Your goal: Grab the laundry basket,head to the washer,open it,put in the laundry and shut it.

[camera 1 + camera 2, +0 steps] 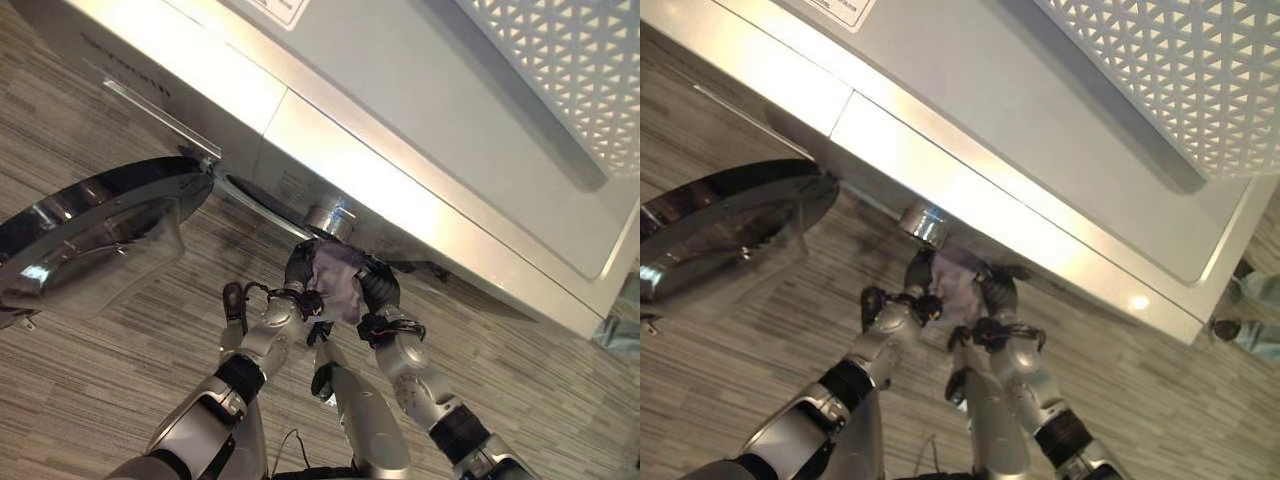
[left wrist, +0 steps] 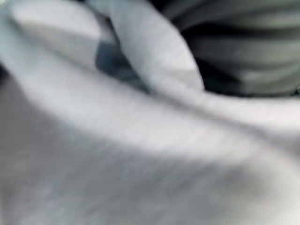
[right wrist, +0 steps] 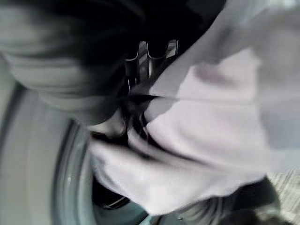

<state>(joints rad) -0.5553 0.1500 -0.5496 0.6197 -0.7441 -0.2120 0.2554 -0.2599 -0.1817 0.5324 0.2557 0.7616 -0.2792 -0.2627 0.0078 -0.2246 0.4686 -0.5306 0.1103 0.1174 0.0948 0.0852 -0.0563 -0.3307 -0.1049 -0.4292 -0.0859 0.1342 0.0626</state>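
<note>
A pale lavender cloth [image 1: 338, 280] hangs bunched between my two hands at the mouth of the silver-grey washer [image 1: 400, 120]. My left hand [image 1: 298, 282] is on the cloth's left side and my right hand [image 1: 381, 290] on its right, both close under the washer's front. In the right wrist view the right hand's fingers [image 3: 149, 54] are curled into the folds of the cloth [image 3: 211, 117], with the dark drum behind. The left wrist view has the cloth [image 2: 140, 140] right against the camera, beside the dark ribbed sleeve of my other hand. The round glass door [image 1: 95, 235] stands swung open at the left.
A white lattice laundry basket [image 1: 570, 60] rests on top of the washer at the upper right. A round silver knob [image 1: 330, 218] sticks out of the washer's front just above the cloth. Striped grey floor [image 1: 150, 330] lies around the machine.
</note>
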